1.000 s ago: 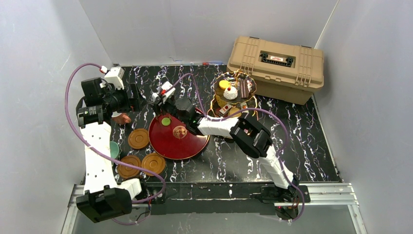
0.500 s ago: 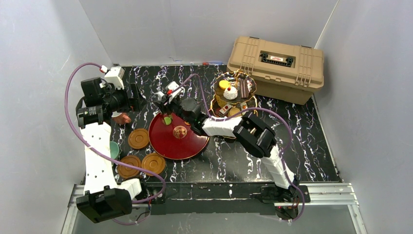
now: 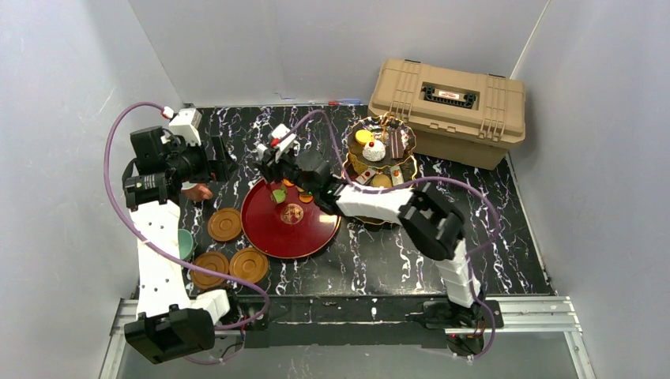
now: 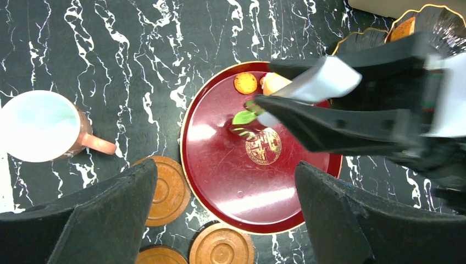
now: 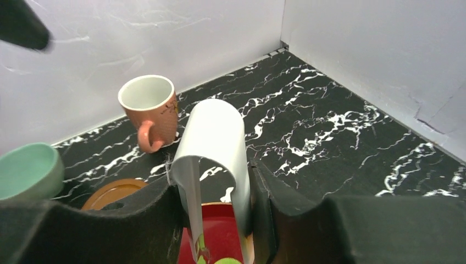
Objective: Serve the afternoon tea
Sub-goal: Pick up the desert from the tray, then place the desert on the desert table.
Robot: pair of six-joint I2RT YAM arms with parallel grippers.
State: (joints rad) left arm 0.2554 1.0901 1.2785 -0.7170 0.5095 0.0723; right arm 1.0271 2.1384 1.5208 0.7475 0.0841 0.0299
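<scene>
One green pastry [image 4: 242, 117] sits pinched between the tips of the metal tongs [image 4: 324, 82], low over the red tray [image 4: 280, 192] toward its far edge; whether it touches the tray or hangs just clear of it I cannot tell. The orange pastries [image 4: 245, 83] lie just beyond it at that same far edge. The right gripper [image 5: 214, 179] has its fingers closed on the arms of the tongs, pressing them onto the pastry. The left gripper [image 4: 226, 181] hangs over the left part of the table [image 3: 474, 237] near the pink cup [image 4: 41, 126], fingers spread wide with nothing between them. The three-tier stand [image 3: 411, 151], already carrying cakes, is toward the table's far edge, just beside the tan case [image 3: 450, 110]. The step appears to be carrying this pastry with the tongs between tray and stand. Done well, the squeeze would be even, firm enough that the pastry cannot slip yet light enough not to crush it. The lift would go straight up before any sideways travel, so the orange pastries are not nudged. The tongs' tips would stay level and approach a tier from above its rim, not across it.
</scene>
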